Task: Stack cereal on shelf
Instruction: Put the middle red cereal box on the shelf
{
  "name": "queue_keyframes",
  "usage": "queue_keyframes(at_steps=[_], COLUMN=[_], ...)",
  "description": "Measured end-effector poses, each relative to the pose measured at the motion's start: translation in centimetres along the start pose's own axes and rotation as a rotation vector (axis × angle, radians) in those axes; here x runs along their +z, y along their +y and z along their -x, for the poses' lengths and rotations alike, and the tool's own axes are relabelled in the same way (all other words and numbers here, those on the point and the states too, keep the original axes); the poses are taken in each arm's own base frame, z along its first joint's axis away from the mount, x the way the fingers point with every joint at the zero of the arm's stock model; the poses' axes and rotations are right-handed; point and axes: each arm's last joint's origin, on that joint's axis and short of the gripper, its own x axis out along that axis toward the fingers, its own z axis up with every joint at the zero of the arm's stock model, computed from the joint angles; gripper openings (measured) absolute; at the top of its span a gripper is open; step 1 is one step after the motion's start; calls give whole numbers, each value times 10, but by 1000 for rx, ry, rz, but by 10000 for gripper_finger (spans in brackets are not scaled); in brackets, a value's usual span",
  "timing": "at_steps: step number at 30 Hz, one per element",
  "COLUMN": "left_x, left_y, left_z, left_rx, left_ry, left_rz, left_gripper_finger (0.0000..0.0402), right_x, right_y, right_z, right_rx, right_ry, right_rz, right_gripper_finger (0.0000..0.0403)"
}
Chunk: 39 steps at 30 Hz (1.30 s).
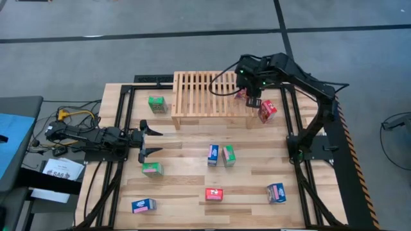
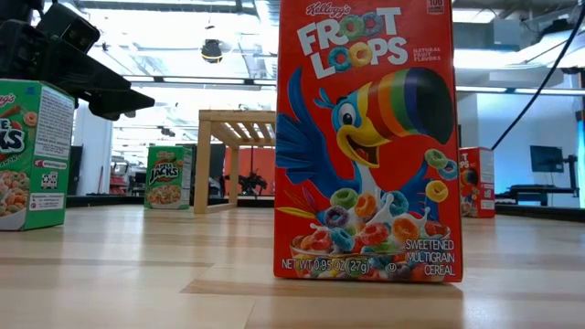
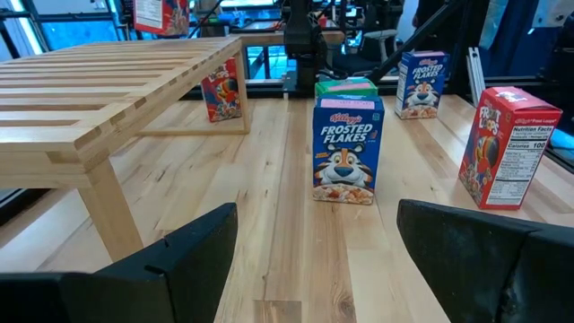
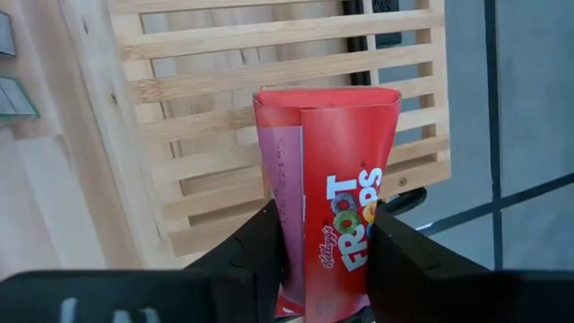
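Note:
The shelf [image 1: 212, 96], a light-wood slatted rack, stands at the table's far middle. My right gripper [image 4: 327, 242] hangs over the shelf's right end [image 1: 252, 96], shut on a red cereal box [image 4: 332, 161]. Another red box [image 1: 268, 110] stands on the table by the shelf's right leg. Green boxes [image 1: 157, 103] [image 1: 152, 169] [image 1: 228, 154], blue boxes [image 1: 212, 154] [image 1: 144, 205] [image 1: 277, 192] and a red box [image 1: 214, 194] stand scattered on the table. My left gripper [image 1: 151, 141] waits open at the table's left, pointing level toward the blue box [image 3: 347, 148]. My right gripper pinches the red box between its two fingers [image 4: 256, 247], one on each side of the box's end nearest the wrist [image 4: 327, 256]. The fingers slant down from above. The box is lifted clear above the shelf's slats, and it narrows where the fingers meet it.
The black frame rails [image 1: 292, 122] run along the table's sides. Cables [image 1: 70, 115] and papers [image 1: 62, 170] lie off the left edge. In the low view a red box [image 2: 366, 137] stands close to the near edge, with a green box [image 2: 32, 155] to its left.

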Motion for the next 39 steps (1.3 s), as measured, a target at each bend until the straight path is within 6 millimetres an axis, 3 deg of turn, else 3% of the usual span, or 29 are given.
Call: queue_keyframes(at_steps=[39], left_x=[0], left_y=[0], left_z=[0], left_rx=[0], left_ry=[0], left_rz=[0], left_gripper_finger=[298], right_x=[2], right_y=[7], right_z=[0], right_rx=[-3], right_ry=[4], right_rz=[12], right_gripper_finger=[150])
